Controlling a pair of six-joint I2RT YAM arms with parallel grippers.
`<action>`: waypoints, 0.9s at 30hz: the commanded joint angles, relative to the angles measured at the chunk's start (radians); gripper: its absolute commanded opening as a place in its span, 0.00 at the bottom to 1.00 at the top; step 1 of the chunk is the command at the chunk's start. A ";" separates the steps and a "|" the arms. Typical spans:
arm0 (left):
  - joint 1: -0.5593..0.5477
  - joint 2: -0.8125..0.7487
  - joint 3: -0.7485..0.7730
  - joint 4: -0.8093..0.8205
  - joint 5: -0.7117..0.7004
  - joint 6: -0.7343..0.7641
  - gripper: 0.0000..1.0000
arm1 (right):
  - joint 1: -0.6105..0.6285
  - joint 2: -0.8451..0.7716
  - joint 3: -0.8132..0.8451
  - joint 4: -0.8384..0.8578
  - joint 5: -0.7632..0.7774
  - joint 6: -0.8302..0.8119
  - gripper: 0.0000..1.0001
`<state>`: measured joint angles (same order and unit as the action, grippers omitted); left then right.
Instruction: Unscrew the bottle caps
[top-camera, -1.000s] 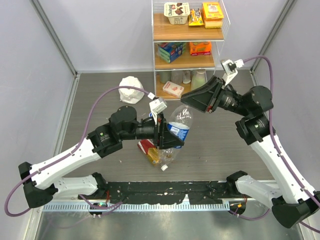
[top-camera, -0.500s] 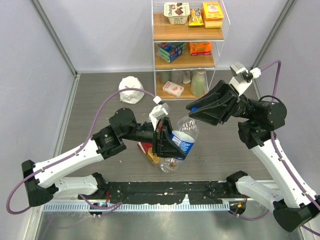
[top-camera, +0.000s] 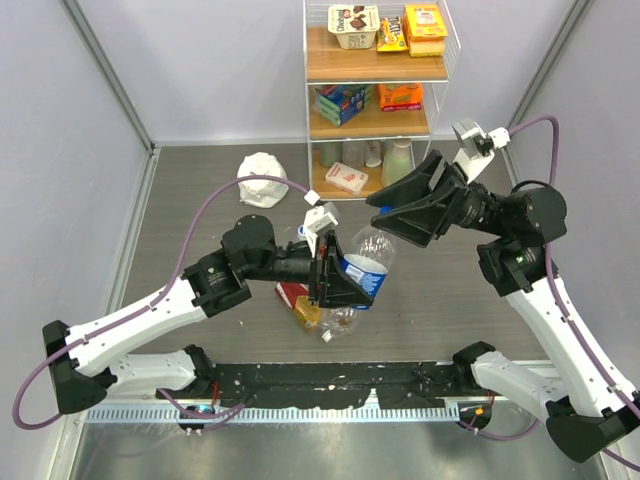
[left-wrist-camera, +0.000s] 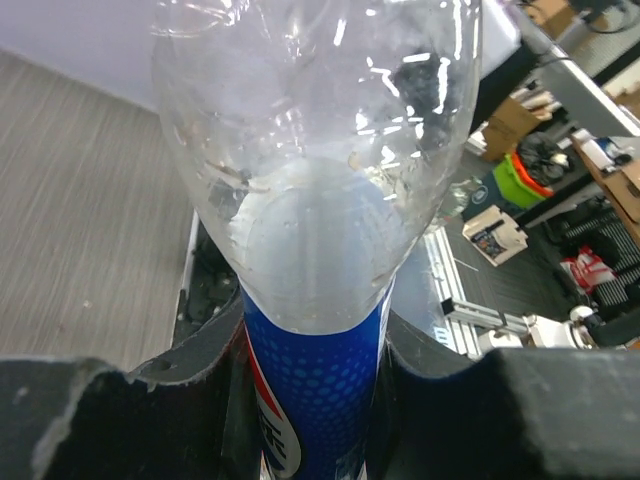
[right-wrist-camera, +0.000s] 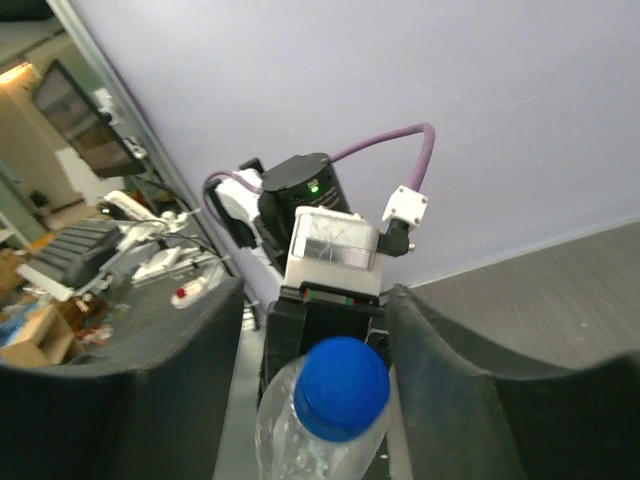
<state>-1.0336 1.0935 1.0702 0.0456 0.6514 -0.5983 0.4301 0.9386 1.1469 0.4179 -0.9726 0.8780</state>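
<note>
From above, your left hand (top-camera: 345, 285) is near the middle of the table (top-camera: 200, 200), clenched around the blue-label bottle (top-camera: 365, 265). The bottle is off the table and leans toward 1 o'clock. Your right hand (top-camera: 388, 222) is at the bottle's top end, so the top is hidden here. At 7 o'clock from the held bottle, a brown bottle (top-camera: 298, 303) with a red label lies on the table. A small white cap (top-camera: 326, 336) shows at the brown bottle's near end. You cannot tell if it is on or off. A white bag (top-camera: 262, 180) sits at 11 o'clock, and a shelf (top-camera: 375, 65) stands at 12 o'clock. In the left wrist view, the blue-label bottle (left-wrist-camera: 320, 200) stands straight up in the middle. The left hand (left-wrist-camera: 315, 385) has its dark fingers (left-wrist-camera: 100, 420) at 6 o'clock, pressing the blue label from both sides. In the right wrist view, the blue cap (right-wrist-camera: 343, 388) is at 6 o'clock, on the bottle's neck. The right hand (right-wrist-camera: 318, 310) is let go. Its fingers (right-wrist-camera: 170, 380) stand on each side of the cap with a gap, not touching it.
</note>
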 joint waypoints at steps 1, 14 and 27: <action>0.001 0.009 0.036 -0.168 -0.146 0.055 0.00 | 0.007 0.000 0.073 -0.180 0.118 -0.125 0.85; 0.001 0.066 0.123 -0.437 -0.464 0.118 0.00 | 0.007 0.084 0.212 -0.643 0.511 -0.254 1.00; 0.000 0.189 0.261 -0.647 -0.714 0.141 0.00 | 0.009 0.218 0.251 -0.887 0.661 -0.225 0.98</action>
<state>-1.0336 1.2469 1.2675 -0.5289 0.0319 -0.4808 0.4351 1.1488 1.3758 -0.4381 -0.3149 0.6521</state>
